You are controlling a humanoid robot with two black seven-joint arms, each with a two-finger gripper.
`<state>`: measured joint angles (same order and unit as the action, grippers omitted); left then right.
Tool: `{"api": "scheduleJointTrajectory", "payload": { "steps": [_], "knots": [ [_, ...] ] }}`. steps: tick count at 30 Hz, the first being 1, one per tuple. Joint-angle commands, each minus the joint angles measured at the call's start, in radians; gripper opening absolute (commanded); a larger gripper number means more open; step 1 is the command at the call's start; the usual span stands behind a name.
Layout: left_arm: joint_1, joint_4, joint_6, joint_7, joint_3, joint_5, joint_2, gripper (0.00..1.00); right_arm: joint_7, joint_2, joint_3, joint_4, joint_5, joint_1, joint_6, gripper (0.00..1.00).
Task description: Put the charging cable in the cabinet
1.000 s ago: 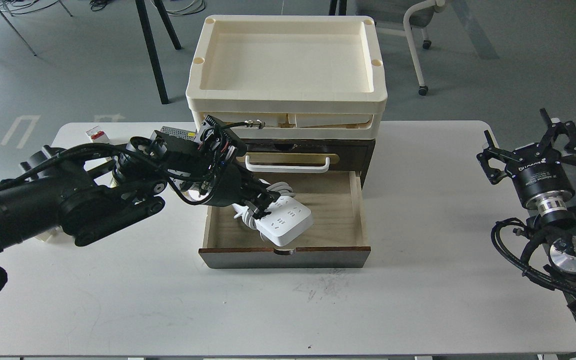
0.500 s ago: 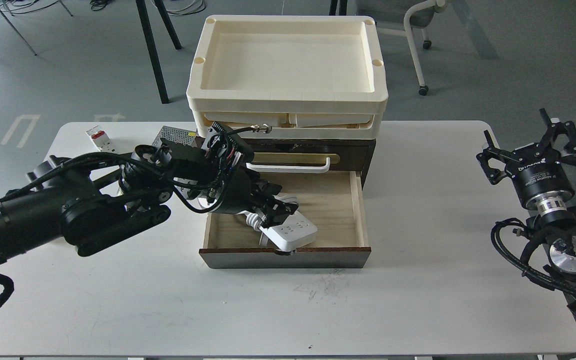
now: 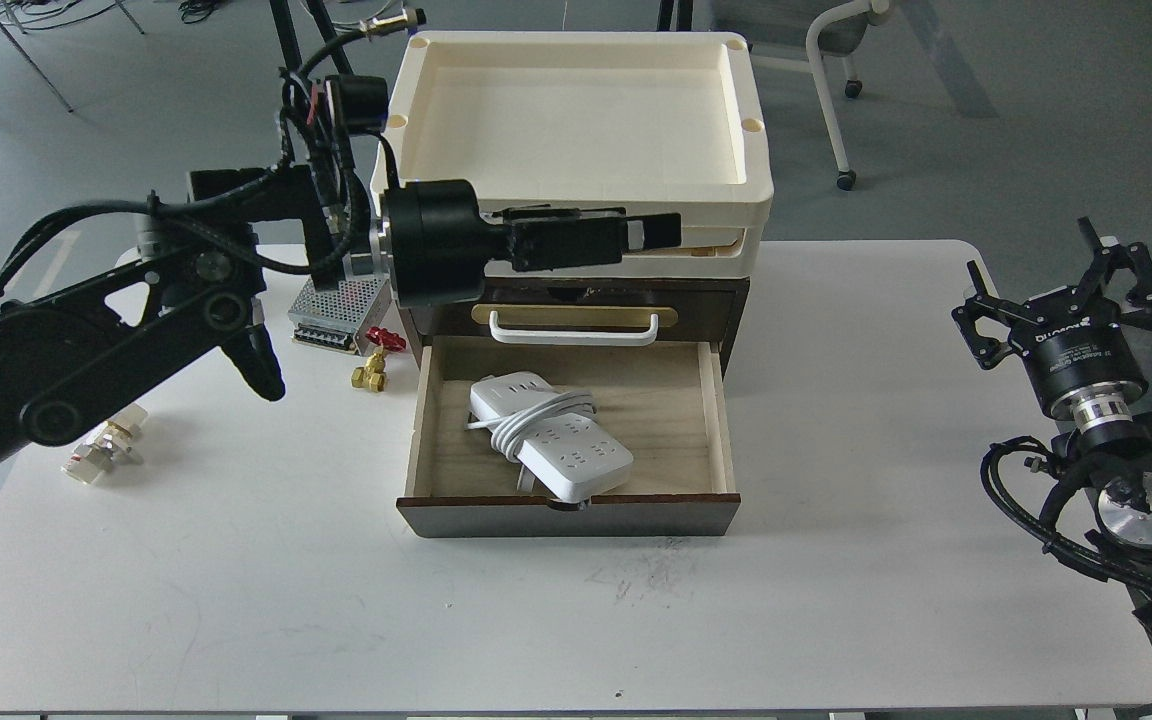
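Since half a second ago our left gripper [image 3: 651,232] has let go of the white power strip [image 3: 551,447] and risen clear of the drawer; it now points rightward in front of the cream trays [image 3: 576,110], above the white handle [image 3: 574,328]. Seen side-on, its fingers overlap, with nothing between them, so we cannot tell whether they are open or closed. The power strip lies diagonally on the open drawer floor of the cabinet [image 3: 576,510], cord wrapped round its middle. Left of the cabinet sit a metal mesh box [image 3: 329,310] and a brass valve with a red knob [image 3: 376,362]. Our right gripper [image 3: 1056,285] rests well apart, jaws spread, empty.
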<state>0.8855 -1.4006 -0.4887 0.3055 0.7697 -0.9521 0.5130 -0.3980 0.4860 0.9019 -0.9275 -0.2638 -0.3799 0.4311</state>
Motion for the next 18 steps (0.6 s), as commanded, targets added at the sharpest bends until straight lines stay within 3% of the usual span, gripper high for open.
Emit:
{"api": "scheduleJointTrajectory", "payload": {
  "steps": [1, 5, 18],
  "knots": [
    [-0.019, 0.066, 0.0, -0.009, 0.178, 0.18, -0.014, 1.0, 0.002, -0.004, 0.0, 0.001, 0.0, -0.001, 0.0, 1.0],
    [-0.017, 0.266, 0.0, -0.009, 0.241, 0.314, -0.014, 1.0, 0.011, -0.003, 0.006, 0.001, -0.002, -0.005, 0.0, 1.0],
    [-0.022, 0.85, 0.0, -0.011, 0.22, 0.895, -0.088, 1.0, 0.013, -0.003, 0.029, 0.009, -0.002, -0.013, -0.064, 1.0]
  ]
}}
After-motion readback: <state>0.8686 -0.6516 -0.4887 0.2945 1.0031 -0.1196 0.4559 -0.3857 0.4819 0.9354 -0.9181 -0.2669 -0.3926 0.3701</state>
